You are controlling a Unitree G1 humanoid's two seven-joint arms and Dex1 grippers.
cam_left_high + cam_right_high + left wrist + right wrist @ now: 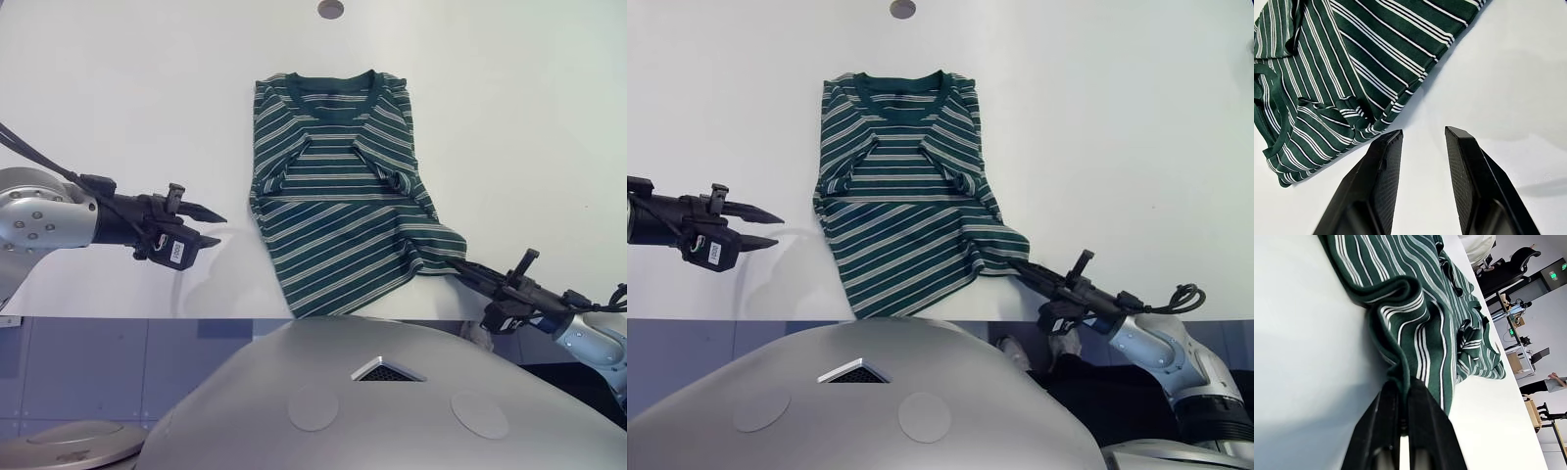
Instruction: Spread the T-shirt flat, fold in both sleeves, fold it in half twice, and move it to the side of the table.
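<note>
In the left eye view, you are seeing the T-shirt (338, 186) lying at the middle of the white bench (118, 98). Its collar is pointing to 12 o'clock and both sleeves are lying folded in across the chest. Your left gripper (219, 228) is hovering over bare bench at the shirt's 8 o'clock, apart from the cloth, with its fingers parted and carrying nothing. Your right gripper (458, 264) is pinching the hem corner at the shirt's 4 o'clock, by the bench's near edge.

The right eye view is showing you the same layout.

In the left wrist view, the two black fingers are standing apart over white bench, with the striped edge lying just past their tips.

In the right wrist view, the fingers are clamping a bunched fold of striped cloth.
</note>
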